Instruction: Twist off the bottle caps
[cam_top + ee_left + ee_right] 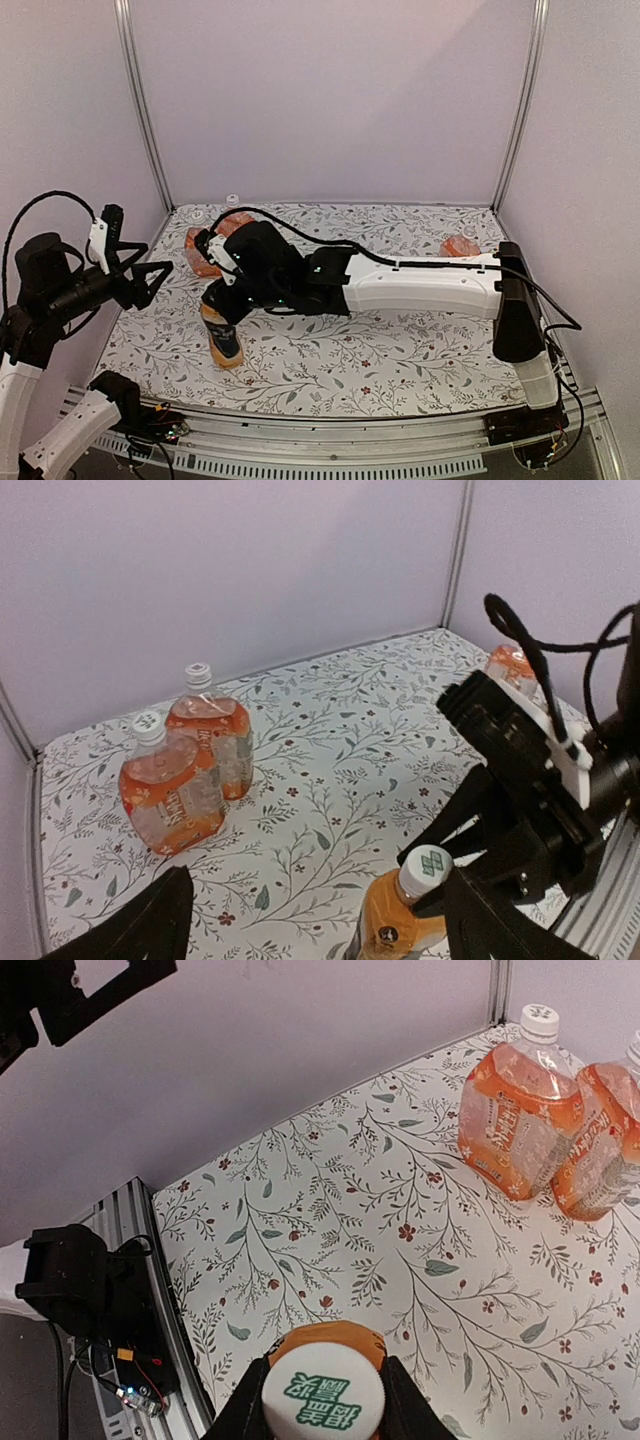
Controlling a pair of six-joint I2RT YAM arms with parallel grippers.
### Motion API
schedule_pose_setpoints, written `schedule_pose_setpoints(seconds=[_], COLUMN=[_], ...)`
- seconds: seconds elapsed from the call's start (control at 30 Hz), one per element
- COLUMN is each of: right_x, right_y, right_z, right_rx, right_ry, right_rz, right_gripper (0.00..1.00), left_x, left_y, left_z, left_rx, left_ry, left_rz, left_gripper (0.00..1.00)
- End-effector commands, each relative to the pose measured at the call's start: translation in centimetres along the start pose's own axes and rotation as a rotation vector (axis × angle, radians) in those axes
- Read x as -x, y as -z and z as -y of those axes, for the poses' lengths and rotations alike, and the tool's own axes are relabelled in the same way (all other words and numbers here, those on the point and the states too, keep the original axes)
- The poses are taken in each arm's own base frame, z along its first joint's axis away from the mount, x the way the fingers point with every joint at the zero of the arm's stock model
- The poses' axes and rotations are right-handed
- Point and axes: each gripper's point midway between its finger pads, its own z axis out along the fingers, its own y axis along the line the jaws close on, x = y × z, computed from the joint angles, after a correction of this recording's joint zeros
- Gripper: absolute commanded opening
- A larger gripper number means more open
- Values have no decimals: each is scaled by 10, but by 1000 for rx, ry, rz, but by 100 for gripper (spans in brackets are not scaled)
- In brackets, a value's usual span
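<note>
Pale walls box in the floral-print desk (pixel 400 350). Your right hand (pixel 220 300) is closed on the small round white screw cap with green print (pixel 323 1397), with its fingers (pixel 400 1408) pressed to the cap's sides. That cap tops the slim clear bottle of orange drink (pixel 392 928), tilted near the front-left. Your left hand (pixel 320 880) is wide open, holds nothing, and is near that bottle but not touching it.

Handling, my read: the cap is small and stiff, so its rim is the right place to grip. The bottle wall looks thin and soft, and it's filled to the shoulder, so fairly heavy and probably slick. With nothing bracing the body, it'll likely spin with the cap. Take the body mid-height with the left, gently enough not to squeeze drink out once it's open.

Two squat clear flask bottles of orange drink (pixel 170 800) touch each other at the back-left, white caps (pixel 148 723) on, near full. The fourth bottle (pixel 460 245) sits far right, also orange; I can't make out its cap.
</note>
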Motion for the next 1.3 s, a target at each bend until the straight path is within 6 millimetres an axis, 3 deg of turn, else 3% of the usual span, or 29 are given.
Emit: schedule_pose_setpoints(seconds=[0.0,0.07,0.17,0.23,0.33,0.57,0.67,0.9,0.93,1.0,1.1,1.27], right_x=[75,98,118,124,133,147,148,143,141,136,131,121], right_y=[80,111,136,143,152,165,168,166,165,164,169,188], right_z=[7,1,-3,-12,-23,-36,-38,-33,-31,-27,-17,3], right_rx=[101,144,175,233,276,328,337,318,310,294,267,162], right_ry=[-151,-171,-203,-217,-226,-229,-235,-246,-249,-258,-273,-274], right_rz=[195,284,353,378,417,477,483,482,479,467,454,398], right_gripper=[0,0,0,0,0,0,0,0,4,32,63,78], left_x=[-16,-25,-30,-31,-26,-4,6,17,19,20,20,21], left_y=[14,15,17,18,4,-20,-24,-17,-16,-17,-22,-30], left_z=[67,73,86,95,94,102,104,113,113,108,96,70], left_rx=[-412,-459,-545,-607,-598,-587,-581,-626,-621,-589,-510,-372], left_ry=[-252,-318,-416,-474,-516,-477,-460,-423,-424,-440,-496,-690], left_rz=[-85,-138,-203,-238,-283,-261,-226,-193,-188,-183,-186,-177], left_gripper=[88,91,98,99,99,96,86,51,49,48,44,43])
